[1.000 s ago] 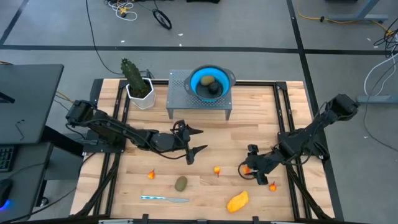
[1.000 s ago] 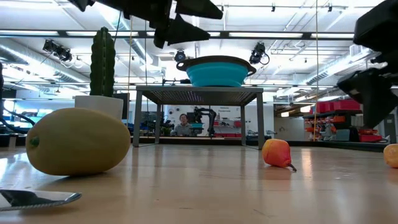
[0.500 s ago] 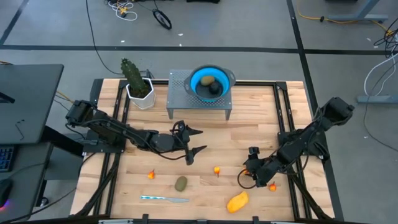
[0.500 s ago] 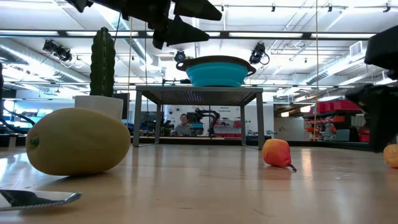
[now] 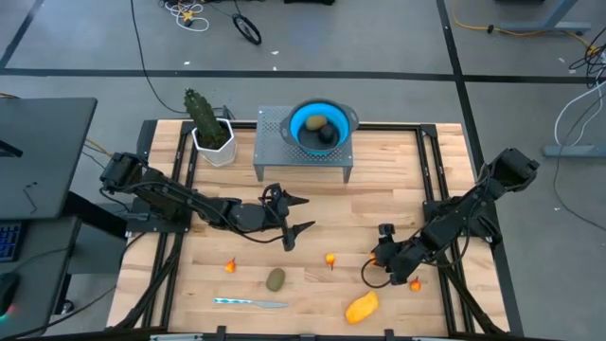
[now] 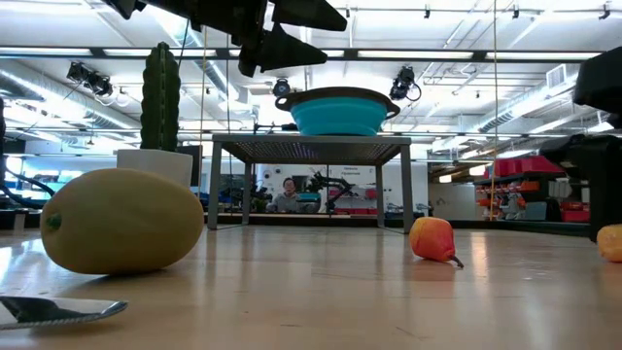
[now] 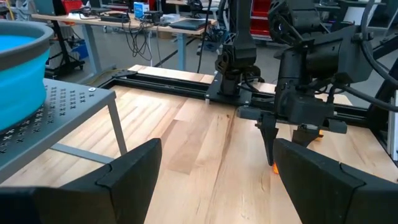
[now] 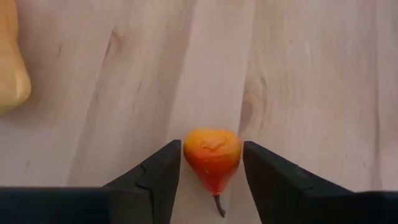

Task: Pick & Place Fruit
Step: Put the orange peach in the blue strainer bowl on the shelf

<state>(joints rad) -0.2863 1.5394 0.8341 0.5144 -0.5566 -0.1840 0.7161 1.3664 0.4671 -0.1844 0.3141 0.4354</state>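
My right gripper (image 8: 212,163) points down at the near right of the table (image 5: 379,263) and is closing around a small orange-red fruit (image 8: 212,152). My left gripper (image 5: 291,216) hangs open above mid-table and holds nothing. Loose on the wood lie an olive-green oval (image 5: 276,278), a yellow-orange oblong (image 5: 361,306) and more orange-red bits (image 5: 230,266) (image 5: 329,258) (image 5: 415,282). A second olive oval (image 5: 315,122) and a near-black ball (image 5: 327,135) sit inside the blue bowl (image 5: 301,116). My right gripper is about to pinch the orange-red fruit across its widest part (image 8: 186,152), one finger (image 8: 163,171) on each side. The fingers come from above, pointing down. The fruit lies on the table between them, its thin stalk (image 8: 217,205) pointing back toward the wrist.
The blue bowl stands on a grey perforated stand (image 5: 275,156) at the far middle. A cactus in a white pot (image 5: 210,128) stands at the far left. A silver-and-blue knife (image 5: 248,302) lies by the near edge. Dark rails (image 5: 431,180) frame the board.
My right gripper has moved a little toward the near edge and come down over the orange-red fruit, and its fingers are still closing. The other fruit have stayed where they were.
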